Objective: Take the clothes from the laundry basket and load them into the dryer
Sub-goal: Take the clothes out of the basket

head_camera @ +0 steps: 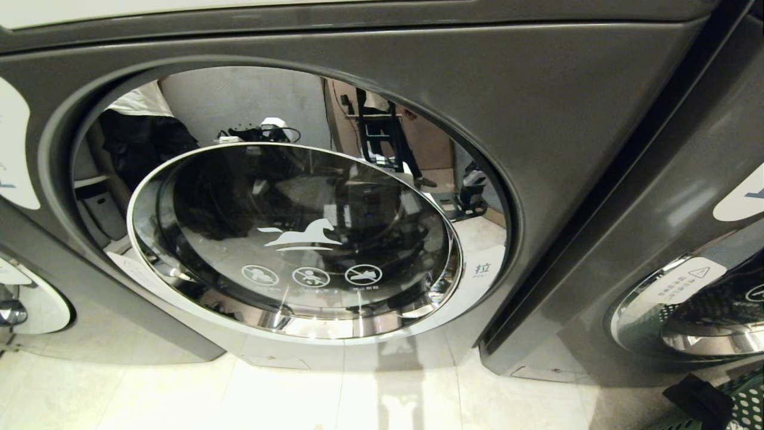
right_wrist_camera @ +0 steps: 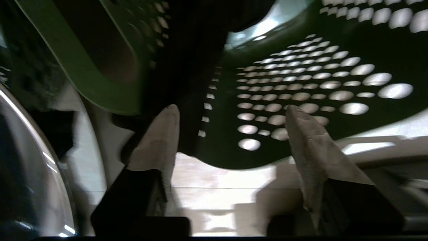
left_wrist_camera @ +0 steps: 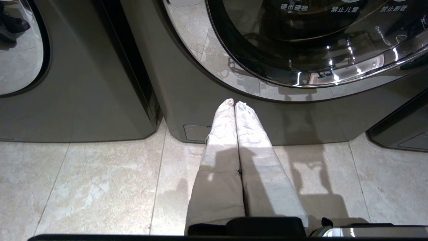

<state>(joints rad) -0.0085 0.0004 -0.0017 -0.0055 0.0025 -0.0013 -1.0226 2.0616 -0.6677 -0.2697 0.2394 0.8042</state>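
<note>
Pale stone tiles [left_wrist_camera: 100, 180] cover the floor nearest the robot, and just above them the left gripper [left_wrist_camera: 234, 104] hangs low before the dryer's [head_camera: 573, 119] base, its cloth-wrapped jaws pressed together with nothing between them. The right gripper [right_wrist_camera: 230, 112] is beside the green laundry basket [right_wrist_camera: 301, 83], its jaws spread well apart and holding nothing; through the gap show the basket's perforated wall and a dark garment [right_wrist_camera: 187, 67] draped over the basket's rim. In the head view only a corner of that basket [head_camera: 749, 400] shows at the lower right, with a dark cloth [head_camera: 698, 401] over its edge. Beyond stands the grey dryer, its round door [head_camera: 292, 239] closed. The glass carries a white galloping-horse emblem [head_camera: 301, 236] and three round prohibition signs [head_camera: 310, 276]; the left wrist view lets their captions be read as 硬币硬物 [left_wrist_camera: 294, 7], 禁止儿童 and 禁止刷鞋. A small label 拉 [head_camera: 482, 269] sits on the mirrored ring at the door's right. A second grey machine [head_camera: 686, 251] stands just beside it on the right, with a warning-triangle sticker [head_camera: 686, 280] whose text is too small to read.
</note>
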